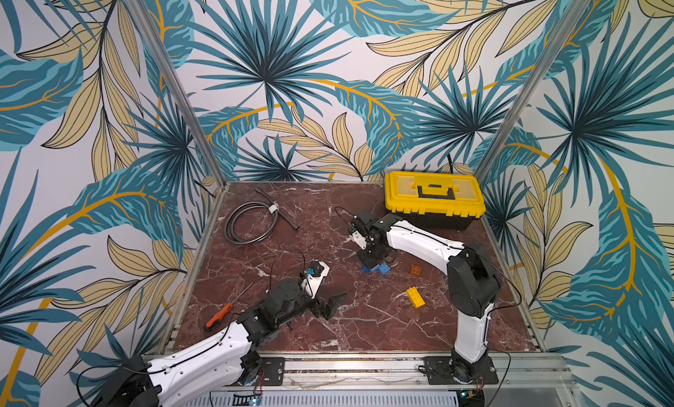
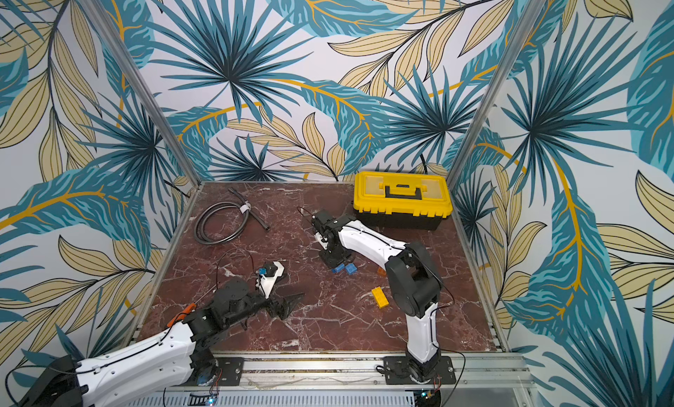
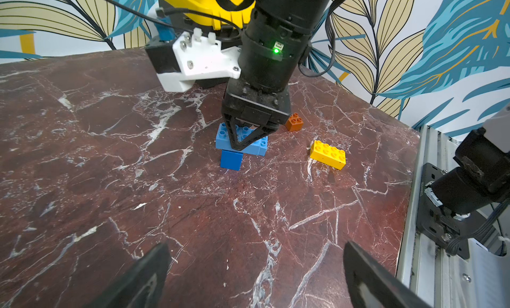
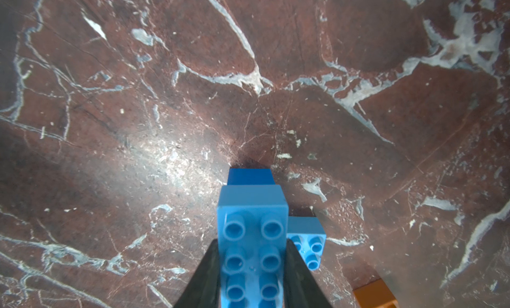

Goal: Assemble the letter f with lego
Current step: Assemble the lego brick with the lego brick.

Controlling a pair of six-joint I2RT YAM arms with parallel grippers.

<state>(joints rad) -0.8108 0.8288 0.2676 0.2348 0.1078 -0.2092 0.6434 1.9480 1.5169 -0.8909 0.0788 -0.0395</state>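
Left claw (image 3: 256, 246) is held wide, empty, over near tabletop (image 3: 110, 182). Long yellow brick (image 3: 327, 154) is laid loose beyond. Right claw (image 3: 242, 144) is clamped on long blue brick (image 4: 252, 224), seated atop 1 dark blue square brick (image 3: 231, 160); 1 lighter blue square brick (image 4: 307, 246) is seen just beside. Small orange brick (image 3: 294, 122) is laid apart. Yellow toolbox (image 1: 434, 193) is set rearmost.

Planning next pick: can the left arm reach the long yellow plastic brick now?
Probably yes: the long yellow plastic brick lies alone on bare marble and the open left gripper faces it, nothing between.
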